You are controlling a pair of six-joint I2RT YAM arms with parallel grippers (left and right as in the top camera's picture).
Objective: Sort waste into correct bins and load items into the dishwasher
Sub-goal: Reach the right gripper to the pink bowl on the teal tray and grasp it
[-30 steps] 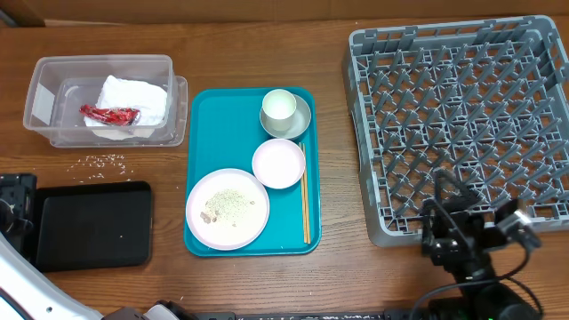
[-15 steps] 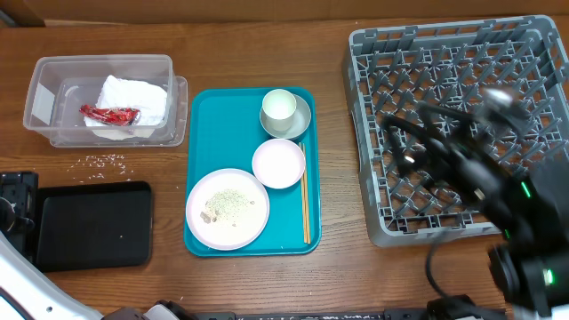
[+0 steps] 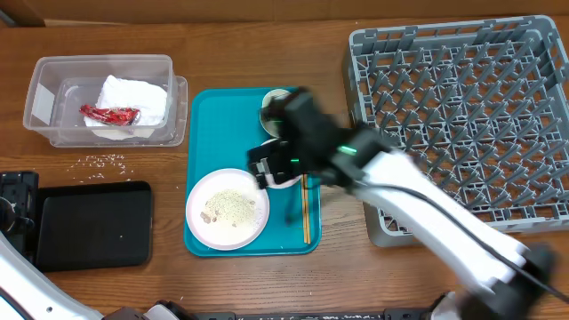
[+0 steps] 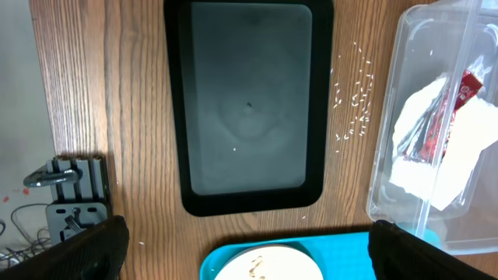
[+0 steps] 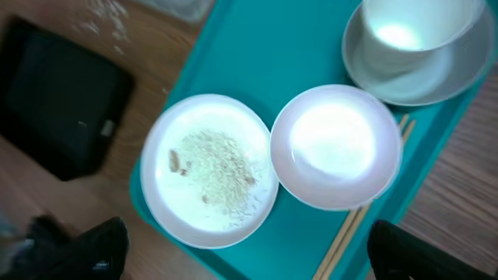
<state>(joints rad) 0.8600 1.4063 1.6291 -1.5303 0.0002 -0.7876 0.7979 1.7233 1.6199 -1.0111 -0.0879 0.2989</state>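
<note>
Napkin, wrapper in tub, rice on plate

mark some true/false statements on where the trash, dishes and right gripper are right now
1. The red wrapper lies in the clear tub. True.
2. The cream cup stands in the dish rack. False: it sits on the saucer on the teal tray.
3. The plate carries food scraps. True.
4. The right gripper grips the chopsticks. False: its jaws are open and hold nothing; the chopsticks lie on the teal tray.
</note>
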